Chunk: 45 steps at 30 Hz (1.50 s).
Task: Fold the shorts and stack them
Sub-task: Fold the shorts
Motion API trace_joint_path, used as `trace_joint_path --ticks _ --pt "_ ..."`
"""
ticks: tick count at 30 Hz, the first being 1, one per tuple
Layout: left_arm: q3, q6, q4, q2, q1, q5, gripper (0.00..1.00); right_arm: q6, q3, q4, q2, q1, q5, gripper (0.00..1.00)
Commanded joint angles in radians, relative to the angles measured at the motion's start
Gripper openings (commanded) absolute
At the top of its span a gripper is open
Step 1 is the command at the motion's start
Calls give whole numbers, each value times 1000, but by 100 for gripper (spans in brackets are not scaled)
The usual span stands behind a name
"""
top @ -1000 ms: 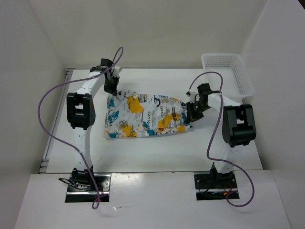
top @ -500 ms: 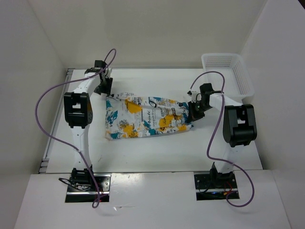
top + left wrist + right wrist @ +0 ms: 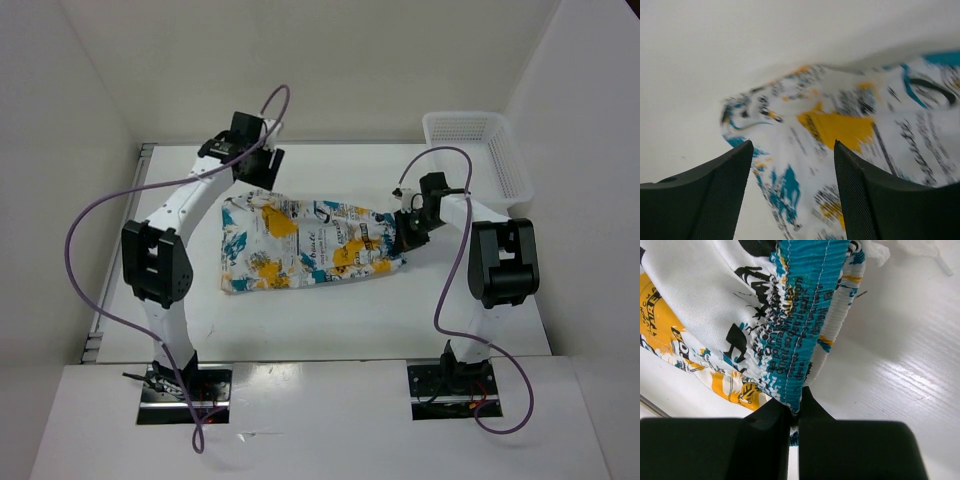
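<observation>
The shorts, white with teal, yellow-orange and black patches, lie spread flat at mid-table. My left gripper hangs above their far left corner. In the left wrist view it is open, with nothing between its fingers, and the shorts show blurred below. My right gripper sits at the shorts' right edge. The right wrist view shows it shut on the teal elastic waistband, which bunches up out of the jaws.
A white mesh basket stands at the back right corner, beyond the right arm. White walls close in the table on the left, back and right. Purple cables loop above both arms.
My left gripper has let go of the shorts' far left corner, opened, and swung up and to the right. The fabric has settled flat. The right gripper has kept its grip.
</observation>
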Motion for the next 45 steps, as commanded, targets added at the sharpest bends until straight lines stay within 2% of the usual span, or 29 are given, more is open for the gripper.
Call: trace_joint_path --ticks 1,5,10,12,20,23,28,31,36,42,45 --pt "-145 4 -46 -30 -78 77 73 -22 58 7 -43 -6 -20 0" --pt "-147 4 -21 43 -159 175 73 -31 116 7 -21 -6 -20 0" --pt "23 4 10 212 -201 248 73 -31 141 7 -11 -6 -10 0" --pt "94 4 10 270 -201 261 73 -40 141 7 -11 -6 -10 0" --pt "194 4 31 432 -210 230 74 -30 131 7 -40 -39 -20 0" --pt "221 4 20 441 -210 265 75 -30 141 7 -49 -60 -20 0" --pt "237 4 -3 311 -210 276 80 -39 159 7 -49 -60 -10 0" --pt "159 4 -13 196 -172 285 87 -48 194 7 -40 -60 2 0" --pt "-37 4 -13 41 -65 164 90 -69 286 -22 -49 -60 34 0" --pt "-251 4 7 10 58 155 90 -99 317 -56 -60 -60 117 0" --pt "-260 4 7 71 69 221 90 -117 337 -68 -60 -60 151 0"
